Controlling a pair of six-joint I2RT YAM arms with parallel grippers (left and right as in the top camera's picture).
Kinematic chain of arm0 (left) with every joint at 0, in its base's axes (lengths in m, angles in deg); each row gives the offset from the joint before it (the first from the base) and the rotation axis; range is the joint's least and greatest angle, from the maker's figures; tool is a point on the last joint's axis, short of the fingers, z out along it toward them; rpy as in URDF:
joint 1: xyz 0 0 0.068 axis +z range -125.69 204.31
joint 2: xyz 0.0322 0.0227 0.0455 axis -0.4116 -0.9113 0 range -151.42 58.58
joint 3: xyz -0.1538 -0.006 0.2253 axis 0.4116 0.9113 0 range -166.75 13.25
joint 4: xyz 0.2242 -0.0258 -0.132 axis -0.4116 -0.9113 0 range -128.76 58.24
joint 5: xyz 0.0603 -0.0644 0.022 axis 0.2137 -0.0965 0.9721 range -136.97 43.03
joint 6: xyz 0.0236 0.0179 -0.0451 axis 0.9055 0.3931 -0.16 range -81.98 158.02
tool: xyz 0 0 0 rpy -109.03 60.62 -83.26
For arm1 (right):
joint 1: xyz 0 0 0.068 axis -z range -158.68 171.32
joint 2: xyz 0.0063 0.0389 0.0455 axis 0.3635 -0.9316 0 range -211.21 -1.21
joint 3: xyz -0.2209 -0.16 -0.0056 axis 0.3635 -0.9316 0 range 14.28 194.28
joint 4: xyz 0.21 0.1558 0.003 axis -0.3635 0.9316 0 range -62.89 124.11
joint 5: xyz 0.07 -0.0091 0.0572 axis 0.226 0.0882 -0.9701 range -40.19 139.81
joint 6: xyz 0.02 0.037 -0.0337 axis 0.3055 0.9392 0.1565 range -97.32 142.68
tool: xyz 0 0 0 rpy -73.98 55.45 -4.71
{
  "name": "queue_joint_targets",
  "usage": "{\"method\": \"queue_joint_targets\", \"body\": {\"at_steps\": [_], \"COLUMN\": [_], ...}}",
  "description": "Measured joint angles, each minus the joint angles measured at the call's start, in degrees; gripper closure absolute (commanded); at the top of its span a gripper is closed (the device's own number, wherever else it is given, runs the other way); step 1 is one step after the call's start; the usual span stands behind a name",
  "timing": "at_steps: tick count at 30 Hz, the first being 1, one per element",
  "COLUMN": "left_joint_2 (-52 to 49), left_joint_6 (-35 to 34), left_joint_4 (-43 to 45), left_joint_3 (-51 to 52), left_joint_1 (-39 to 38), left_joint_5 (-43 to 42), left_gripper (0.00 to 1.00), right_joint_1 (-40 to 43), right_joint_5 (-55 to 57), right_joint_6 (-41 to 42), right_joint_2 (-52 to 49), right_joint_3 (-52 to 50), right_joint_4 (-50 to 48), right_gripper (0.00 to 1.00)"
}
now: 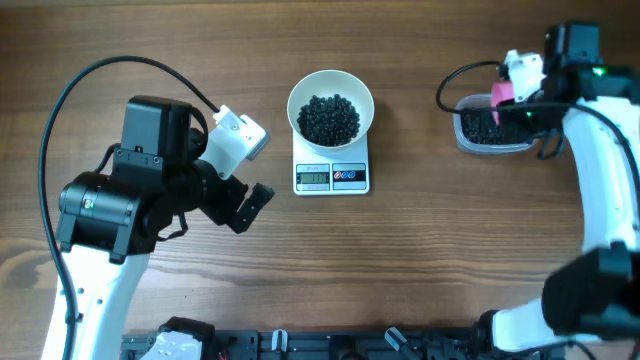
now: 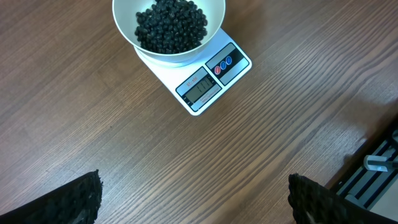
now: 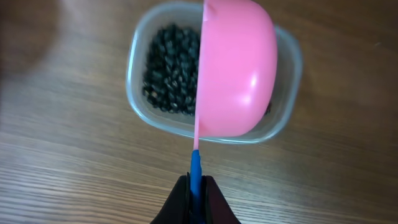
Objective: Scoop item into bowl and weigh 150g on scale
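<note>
A brown wooden table top [image 1: 420,250] with long, streaked grain running across it is seen in all three views. Two things are set directly on it. A small flat white square digital kitchen scale [image 1: 332,178], with a grey display and three round buttons, is placed flat near the middle, toward the far edge, its display turned to the near side. A clear rounded-rectangle plastic tub [image 1: 490,147] is stood on the wood at the far right, well apart from the scale. A black rail [image 1: 300,345] is seen along the near edge.
</note>
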Motion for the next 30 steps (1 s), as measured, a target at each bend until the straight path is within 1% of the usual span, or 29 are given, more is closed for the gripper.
{"method": "queue_joint_targets", "body": {"at_steps": [7,11,17,24,30], "left_joint_2": [0.00,0.00,0.00,0.00,0.00], "left_joint_6": [0.00,0.00,0.00,0.02,0.00], "left_joint_4": [0.00,0.00,0.00,0.00,0.02], "left_joint_3": [0.00,0.00,0.00,0.00,0.00], "left_joint_1": [0.00,0.00,0.00,0.00,0.00], "left_joint_5": [-0.02,0.00,0.00,0.00,0.00], "left_gripper": [0.00,0.00,0.00,0.00,0.00], "right_joint_1": [0.00,-0.07,0.00,0.94,6.25], "right_joint_5": [4.07,4.20,-2.01,-7.91,-17.16], "right_joint_6": [-0.63,-3.30,-8.07,-8.94,-8.68], "right_joint_2": [-10.36,-12.17,-12.20,-12.26,-12.35], "right_joint_3": [0.00,0.00,0.00,0.00,0.00], "right_joint_4": [-0.94,-1.42,0.68,0.92,1.33], "right_gripper": [0.96,0.96,0.96,0.96,0.96]}}
